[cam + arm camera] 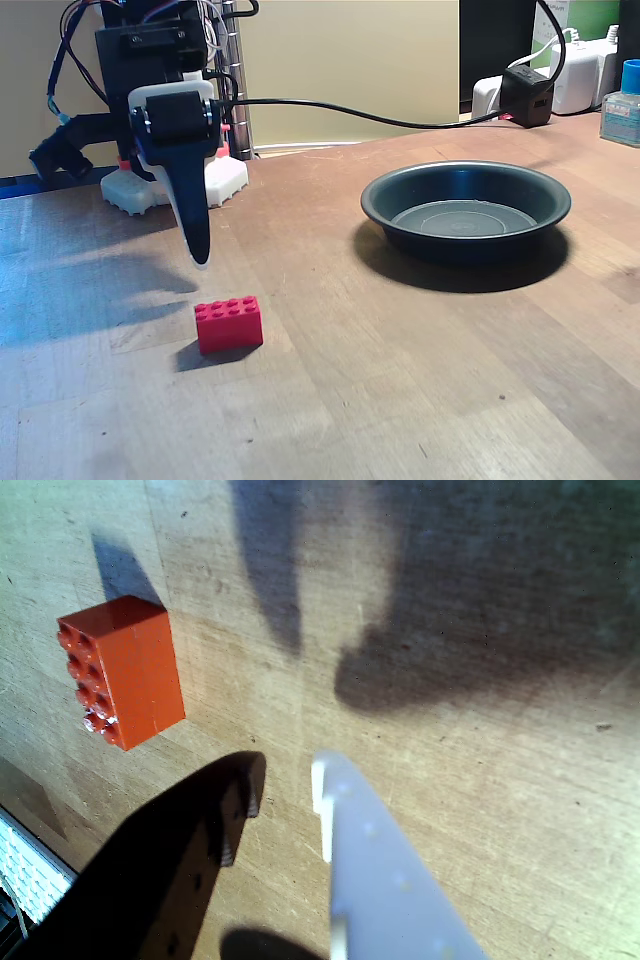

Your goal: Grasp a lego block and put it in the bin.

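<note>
Lego block, upper left of the wrist view, lies outside the parted, empty gripper; shift the jaws astride it before descending.

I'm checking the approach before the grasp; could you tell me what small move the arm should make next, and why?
Probably shift the gripper sideways over the lego block before descending. In the wrist view the open jaws straddle bare table, with the block off to their upper left; the fixed view shows the gripper hanging above and behind the block.
</note>
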Action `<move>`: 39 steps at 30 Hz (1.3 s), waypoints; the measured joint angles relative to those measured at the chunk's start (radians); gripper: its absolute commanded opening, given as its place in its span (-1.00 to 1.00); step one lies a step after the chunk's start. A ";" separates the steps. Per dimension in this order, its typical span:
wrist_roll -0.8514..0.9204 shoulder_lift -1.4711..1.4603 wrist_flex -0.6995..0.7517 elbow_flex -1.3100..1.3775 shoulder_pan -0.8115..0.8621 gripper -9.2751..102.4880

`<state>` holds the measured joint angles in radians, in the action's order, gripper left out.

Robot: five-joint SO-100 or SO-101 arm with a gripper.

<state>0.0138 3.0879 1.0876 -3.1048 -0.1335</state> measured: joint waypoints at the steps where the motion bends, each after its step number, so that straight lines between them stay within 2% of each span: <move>1: 0.000 0.000 0.000 0.000 0.000 -0.84; 39: 0.000 -0.002 0.000 0.002 0.018 -0.84</move>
<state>0.0138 3.0864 1.0876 -3.1032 -0.1150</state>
